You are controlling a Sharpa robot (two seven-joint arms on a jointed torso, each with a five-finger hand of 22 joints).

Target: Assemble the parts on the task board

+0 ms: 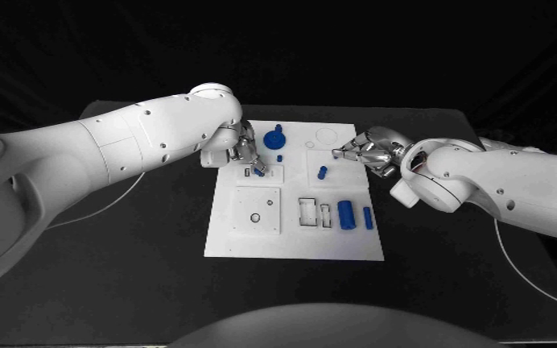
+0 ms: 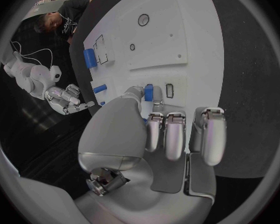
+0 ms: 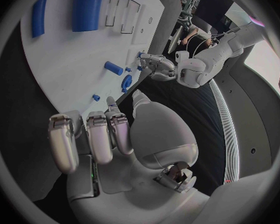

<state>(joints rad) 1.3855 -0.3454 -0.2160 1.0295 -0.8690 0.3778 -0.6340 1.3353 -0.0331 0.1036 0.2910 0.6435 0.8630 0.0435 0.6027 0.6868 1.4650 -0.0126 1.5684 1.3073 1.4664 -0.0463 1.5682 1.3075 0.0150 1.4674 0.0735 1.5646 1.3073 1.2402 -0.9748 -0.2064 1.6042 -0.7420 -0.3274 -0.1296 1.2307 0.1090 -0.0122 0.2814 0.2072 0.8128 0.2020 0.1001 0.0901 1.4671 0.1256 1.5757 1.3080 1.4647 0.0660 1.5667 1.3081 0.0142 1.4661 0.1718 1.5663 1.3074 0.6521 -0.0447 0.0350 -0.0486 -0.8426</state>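
The white task board (image 1: 238, 239) lies mid-table. My left hand (image 1: 241, 153) is over the board's upper left part and pinches a small blue part (image 2: 149, 91) between thumb and a finger, right beside a small rectangular slot (image 2: 170, 90). My right hand (image 1: 369, 153) hovers at the board's upper right edge with its fingers (image 3: 96, 137) curled in and nothing in them. On the board lie a round blue part (image 1: 275, 138), a short blue peg (image 1: 323, 173), a blue cylinder (image 1: 346, 215) and a slim blue bar (image 1: 368, 217).
Two rectangular recesses (image 1: 309, 212) sit left of the cylinder. A square plate with a small ring (image 1: 255, 218) takes the board's lower left. Black table (image 1: 139, 283) surrounds the board. A cable (image 1: 105, 199) trails under my left arm.
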